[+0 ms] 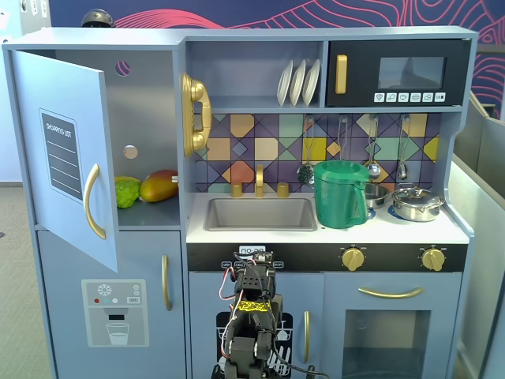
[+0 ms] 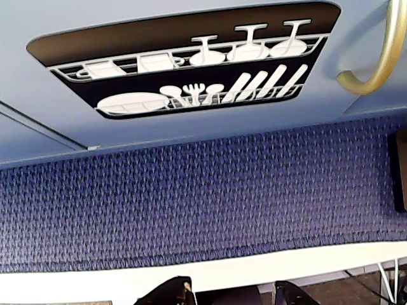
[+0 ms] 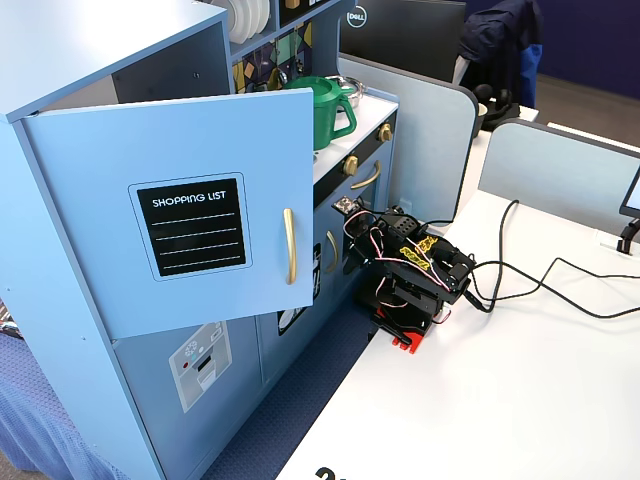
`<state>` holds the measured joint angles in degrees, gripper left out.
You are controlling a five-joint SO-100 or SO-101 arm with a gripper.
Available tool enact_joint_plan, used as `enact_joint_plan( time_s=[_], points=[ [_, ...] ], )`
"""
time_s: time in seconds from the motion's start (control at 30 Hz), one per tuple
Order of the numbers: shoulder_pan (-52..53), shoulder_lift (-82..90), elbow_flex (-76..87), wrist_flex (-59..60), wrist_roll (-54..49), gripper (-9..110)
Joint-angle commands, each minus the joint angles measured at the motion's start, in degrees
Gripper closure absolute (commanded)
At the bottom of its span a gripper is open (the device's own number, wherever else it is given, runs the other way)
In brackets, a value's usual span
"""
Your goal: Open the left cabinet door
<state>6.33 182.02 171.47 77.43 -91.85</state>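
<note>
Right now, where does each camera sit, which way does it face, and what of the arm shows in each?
Fixed view: faces the kitchen front; folded arm low centre; left cabinet door swung open.
Wrist view: on the arm, looks at the dish-rack panel and blue mat; gripper fingertips at the bottom edge.
Other fixed view: off to the side, looks along the front; arm on the white table.
Both fixed views share the door and the green pitcher.

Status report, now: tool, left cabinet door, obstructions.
Tool folded low at the cabinet base, holding nothing; open or shut unclear. Left cabinet door swung wide open, fruit visible inside. Nothing in the way.
</note>
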Motion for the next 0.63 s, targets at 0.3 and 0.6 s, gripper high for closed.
enact_joint_plan(
  time_s=[0.3,0.6],
  points=[
    [-6.4,0.1,0.2,9.5,-1.1,101],
    [-6.8,0.1,0.2,10.2,2.0,101]
  ],
)
